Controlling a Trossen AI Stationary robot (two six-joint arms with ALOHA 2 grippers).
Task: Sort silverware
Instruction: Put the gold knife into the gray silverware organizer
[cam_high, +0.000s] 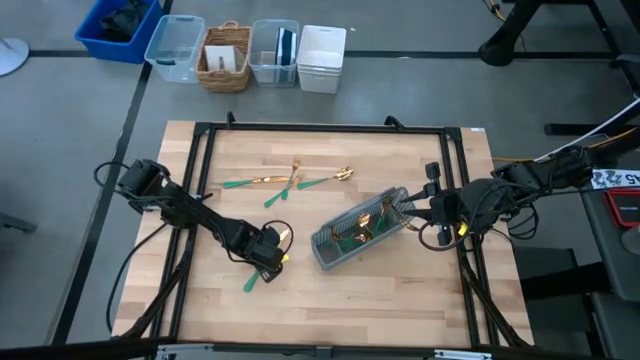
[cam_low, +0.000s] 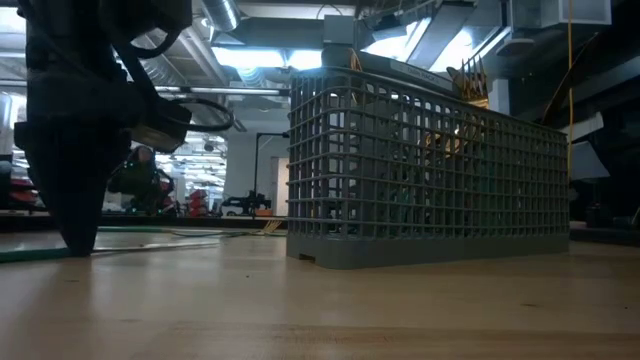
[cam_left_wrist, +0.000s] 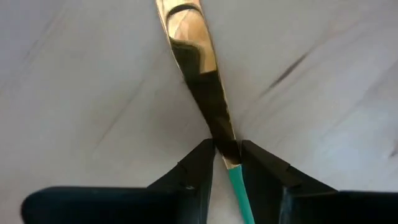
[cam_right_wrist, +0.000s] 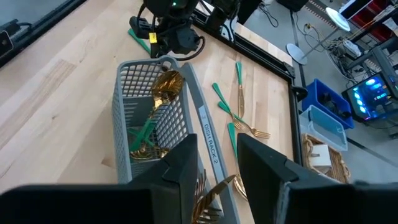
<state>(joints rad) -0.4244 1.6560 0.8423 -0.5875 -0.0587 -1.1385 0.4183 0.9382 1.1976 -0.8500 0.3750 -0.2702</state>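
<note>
The silverware has gold heads and teal handles. One piece, a knife by its look (cam_high: 252, 279) (cam_left_wrist: 199, 68), lies flat on the wood left of the grey slotted caddy (cam_high: 355, 232) (cam_low: 430, 170). My left gripper (cam_high: 268, 250) (cam_left_wrist: 227, 155) stands over it, closing on it. Four more pieces (cam_high: 285, 180) (cam_right_wrist: 231, 106) lie flat near the table's far middle. Several pieces stand in the caddy (cam_right_wrist: 155, 112). My right gripper (cam_high: 408, 208) (cam_right_wrist: 217, 149) is above the caddy's right end, open. My left gripper is closing its two fingertips (cam_left_wrist: 199, 163) on the knife at the neck (cam_left_wrist: 229, 152), where the gold blade meets the teal handle. The fingers come from above, pointing down, and lie across it. The knife rests on the table, its handle (cam_low: 20, 256) flat on the wood. My right gripper is high above the caddy's rim (cam_right_wrist: 208, 146), near the end closest to the arm. Both fingers are clear of the caddy. It comes slanting down from the table's right. The caddy stands flat on the table.
A black frame (cam_high: 200, 150) runs along the table's edges. Beyond the far edge stand a blue bin (cam_high: 118, 25), clear bins (cam_high: 175, 45), a basket (cam_high: 225, 58) and a white box (cam_high: 322, 58). Bare wood lies along the near edge (cam_high: 380, 300).
</note>
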